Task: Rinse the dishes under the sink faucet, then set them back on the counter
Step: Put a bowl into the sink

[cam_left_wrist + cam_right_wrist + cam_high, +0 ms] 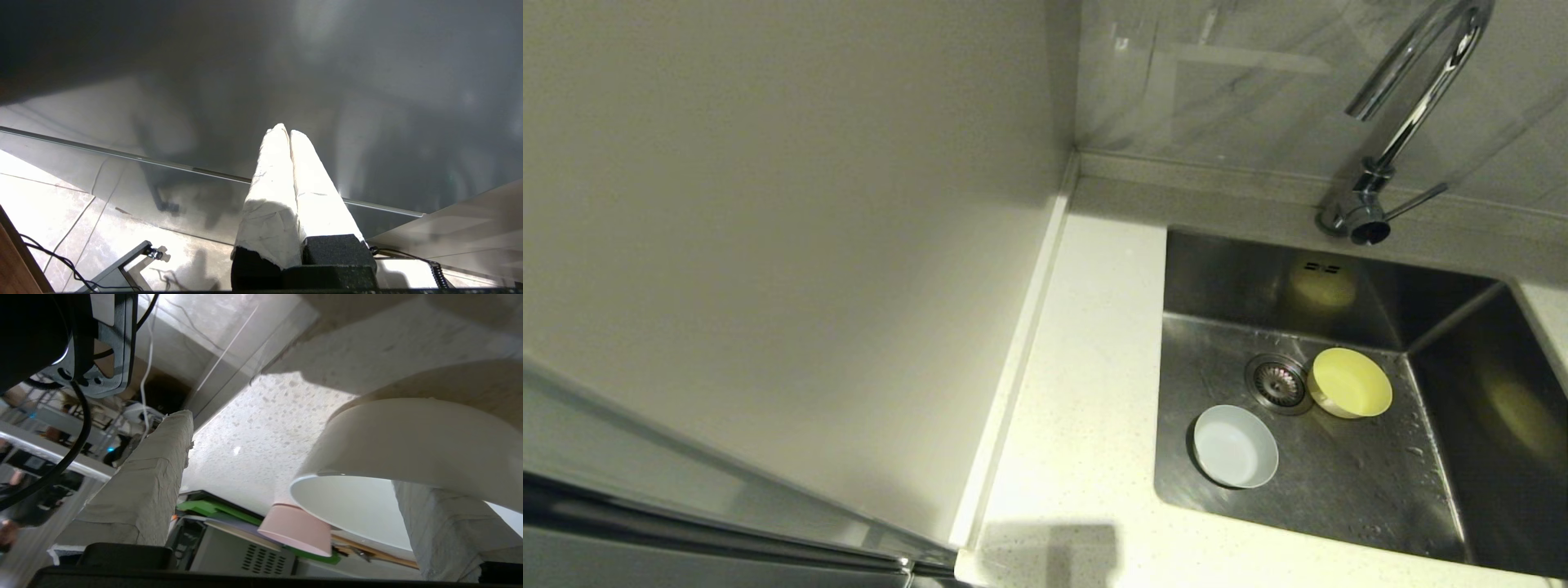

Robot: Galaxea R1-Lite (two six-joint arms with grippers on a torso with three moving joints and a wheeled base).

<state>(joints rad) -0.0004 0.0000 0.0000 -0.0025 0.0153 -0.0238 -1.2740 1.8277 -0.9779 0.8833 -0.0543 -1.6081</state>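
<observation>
The speckled counter point(1086, 392) meets a cream wall at nine o'clock of the sink point(1445, 457). In the sink lie the yellow bowl point(1350, 382) and blue-grey bowl point(1235, 447). The right gripper point(294, 457) stands wide apart, the white bowl point(408, 437) beside one finger, grip unclear. The left gripper point(289, 132) is closed and empty.

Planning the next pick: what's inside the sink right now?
Inside the sink sit a yellow bowl beside the drain strainer and a pale blue-grey bowl nearer the front. Both bowls look empty. Anything beneath them is covered.

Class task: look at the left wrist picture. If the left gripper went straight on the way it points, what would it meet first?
Probably the grey panel ahead of the shut left gripper; nothing else shows in that line, though depth is unclear.
</observation>
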